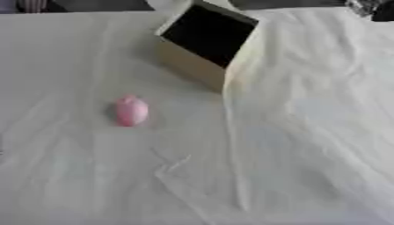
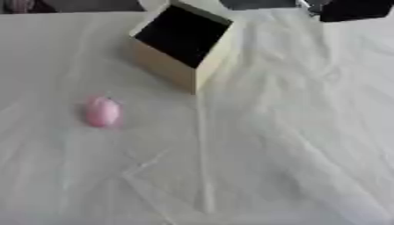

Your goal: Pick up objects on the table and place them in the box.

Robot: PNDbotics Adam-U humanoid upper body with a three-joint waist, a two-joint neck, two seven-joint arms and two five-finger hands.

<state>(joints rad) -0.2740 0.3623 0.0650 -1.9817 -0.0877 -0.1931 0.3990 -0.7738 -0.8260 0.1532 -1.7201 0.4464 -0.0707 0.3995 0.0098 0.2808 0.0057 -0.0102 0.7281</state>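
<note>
A small pink oval object (image 1: 130, 110) lies on the white cloth, left of the middle. Behind it and to the right stands a tan box (image 1: 202, 66), turned corner-on, its open top showing a dark inside (image 2: 181, 34). The object and the box are apart, with bare cloth between them. At the upper right corner a black and silver shape, my right hand (image 2: 355, 9), hangs over the table's far edge, well away from both. My left hand shows in neither view.
The white cloth (image 1: 292, 145) covering the table is wrinkled, with long folds running toward the front. Dark shapes lie beyond the far edge (image 1: 100, 4).
</note>
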